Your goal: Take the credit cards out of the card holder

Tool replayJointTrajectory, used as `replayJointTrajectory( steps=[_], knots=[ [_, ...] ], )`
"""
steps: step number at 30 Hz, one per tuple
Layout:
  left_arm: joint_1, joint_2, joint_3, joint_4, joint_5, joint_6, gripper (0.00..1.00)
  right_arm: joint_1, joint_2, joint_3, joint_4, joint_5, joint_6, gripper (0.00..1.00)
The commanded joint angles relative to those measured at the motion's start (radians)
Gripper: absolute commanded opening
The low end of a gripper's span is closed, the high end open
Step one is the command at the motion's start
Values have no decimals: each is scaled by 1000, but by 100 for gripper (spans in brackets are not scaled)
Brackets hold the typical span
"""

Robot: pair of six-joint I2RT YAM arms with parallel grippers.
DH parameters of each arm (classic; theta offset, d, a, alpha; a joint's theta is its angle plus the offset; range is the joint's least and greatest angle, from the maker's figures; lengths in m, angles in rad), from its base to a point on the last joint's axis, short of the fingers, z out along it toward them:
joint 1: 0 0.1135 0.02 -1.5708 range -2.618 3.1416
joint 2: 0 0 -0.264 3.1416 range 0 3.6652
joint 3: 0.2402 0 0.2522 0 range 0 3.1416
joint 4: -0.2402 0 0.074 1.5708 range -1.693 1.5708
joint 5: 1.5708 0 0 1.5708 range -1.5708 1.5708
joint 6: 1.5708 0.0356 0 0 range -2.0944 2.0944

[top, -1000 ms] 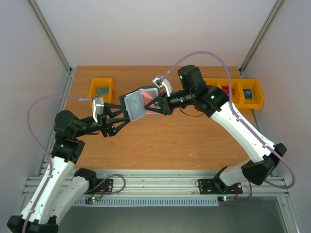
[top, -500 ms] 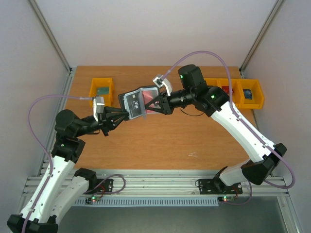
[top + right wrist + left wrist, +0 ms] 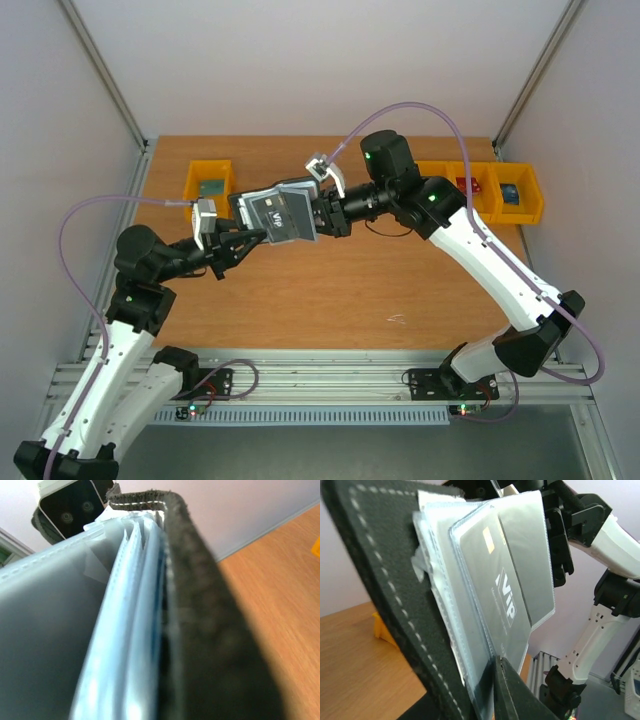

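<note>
**Operator:** Where do things stand?

**Spotter:** Your card holder (image 3: 382, 575) is up in the air above the bench (image 3: 380, 285), open, between your two hands. Your right hand (image 3: 322, 214) is clamped on the side nearest that arm and, as I judge it, carries the weight. The dark card (image 3: 497, 587) with white lettering lies among the clear sleeves (image 3: 530, 545), facing your left wrist camera.

**Operator:** Has my left hand got the card?

**Spotter:** I cannot tell. From above, your left hand (image 3: 252, 238) sits at the holder's lower edge with its fingers drawn close. The wrist view shows parts of both fingers, just beside the card's lower corner. It may be pinching card, sleeve, both or nothing.

**Operator:** What could go wrong from here?

**Spotter:** Three things, in my view. If you've caught sleeve along with card, your pull drags the whole holder and may wrench it out of the right hand, dropping it to the bench. If you hold only a corner, the slick plastic may slip free. If you pull across the pocket and not along it, the card may jam or the sleeve tear.

**Operator:** And the red card?

**Spotter:** It shows in no view, so it is likely hidden behind another sleeve.
</note>
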Motion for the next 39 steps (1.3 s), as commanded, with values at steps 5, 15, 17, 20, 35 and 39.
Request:
replayJointTrajectory(
  steps=[5,15,17,20,35,39],
  knots=[
    [-7,0,12,65,27,-9,0,20,9,13,65,-101,-10,8],
    [-8,-22,18,-29,-61,31,0,-65,-90,-25,-82,153,-89,56],
    [-8,-24,17,-34,-71,36,0,-77,-117,-16,-131,249,-115,62],
    [-7,-28,-1,8,-71,2,0,-89,-154,20,-199,338,-155,64],
    [-8,-30,-7,155,-15,-51,0,53,-75,141,-81,97,-106,31],
    [-8,-35,7,179,39,-53,0,51,-28,176,-83,130,-120,31]
  ],
)
